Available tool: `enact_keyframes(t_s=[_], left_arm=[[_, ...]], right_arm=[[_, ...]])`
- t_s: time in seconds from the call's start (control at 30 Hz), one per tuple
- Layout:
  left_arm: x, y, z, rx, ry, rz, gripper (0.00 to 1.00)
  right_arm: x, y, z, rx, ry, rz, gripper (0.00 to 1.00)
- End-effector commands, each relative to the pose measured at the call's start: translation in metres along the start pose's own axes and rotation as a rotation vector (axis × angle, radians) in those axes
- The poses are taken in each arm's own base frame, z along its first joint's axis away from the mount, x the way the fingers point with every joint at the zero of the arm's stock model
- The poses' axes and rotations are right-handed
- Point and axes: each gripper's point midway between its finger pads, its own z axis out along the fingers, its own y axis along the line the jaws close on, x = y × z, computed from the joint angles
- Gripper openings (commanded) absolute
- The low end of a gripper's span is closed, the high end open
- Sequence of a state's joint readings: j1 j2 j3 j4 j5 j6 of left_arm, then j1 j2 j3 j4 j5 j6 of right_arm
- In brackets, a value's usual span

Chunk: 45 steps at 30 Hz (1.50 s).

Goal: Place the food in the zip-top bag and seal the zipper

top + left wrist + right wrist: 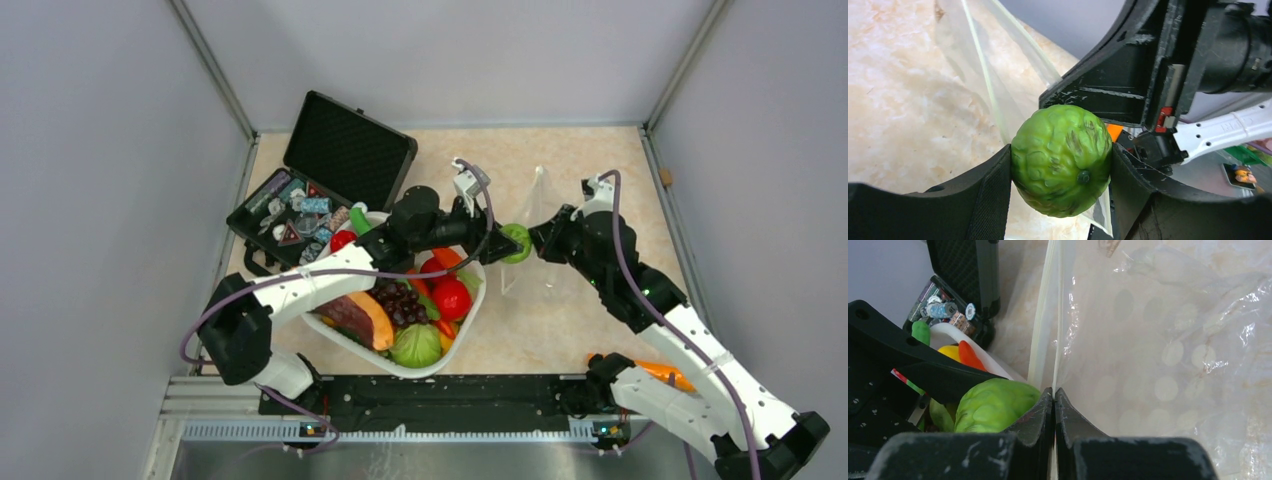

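Left gripper pinches a bumpy green plastic fruit. Right gripper clamps the clear crinkly bag by its rim, probably to keep it open.

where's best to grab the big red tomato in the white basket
Grip the red tomato across its round middle, fingers coming straight down from above. It sits exposed on top of the pile in the white basket, with the grape bunch crowding one side, so a side approach looks blocked.

My beige marbled worktop carries the open black case at the far left, the white basket just beside it, and the clear zip-top bag to their right.
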State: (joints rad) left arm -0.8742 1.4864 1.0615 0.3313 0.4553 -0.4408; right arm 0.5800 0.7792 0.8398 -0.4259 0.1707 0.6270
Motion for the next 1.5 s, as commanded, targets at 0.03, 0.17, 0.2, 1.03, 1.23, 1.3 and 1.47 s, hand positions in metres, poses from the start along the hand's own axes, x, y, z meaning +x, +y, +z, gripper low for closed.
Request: enact_keyframes(t_s=[0.03,0.17,0.2,1.03,1.23,1.3,1.47], left_arm=[[-0.012,0.025,0.012,-0.190,0.005,0.012,0.29],[-0.004,0.042,0.016,-0.290,0.054,-0.018,0.27],[-0.004,0.047,0.016,-0.318,0.057,-0.027,0.26],[-0.024,0.003,0.015,-0.182,0.030,0.009,0.63],[-0.035,-0.008,0.011,-0.108,-0.035,-0.011,0.50],[-0.033,-0.008,0.011,-0.082,-0.033,-0.023,0.56],[-0.023,0.018,0.014,-0.196,0.010,-0.042,0.61]], right_arm=[[-0.012,0.026,-0.004,-0.113,-0.025,-0.003,0.00],[-0.010,0.029,-0.004,-0.130,-0.012,-0.012,0.00],[-0.010,0.032,-0.005,-0.143,-0.012,-0.011,0.00],[-0.004,0.020,0.002,-0.091,-0.031,0.077,0.00],[0.002,0.022,0.003,-0.124,-0.035,0.121,0.00],[0.001,0.025,0.002,-0.146,-0.041,0.136,0.00],[-0.003,0.033,-0.004,-0.184,-0.039,0.139,0.00]])
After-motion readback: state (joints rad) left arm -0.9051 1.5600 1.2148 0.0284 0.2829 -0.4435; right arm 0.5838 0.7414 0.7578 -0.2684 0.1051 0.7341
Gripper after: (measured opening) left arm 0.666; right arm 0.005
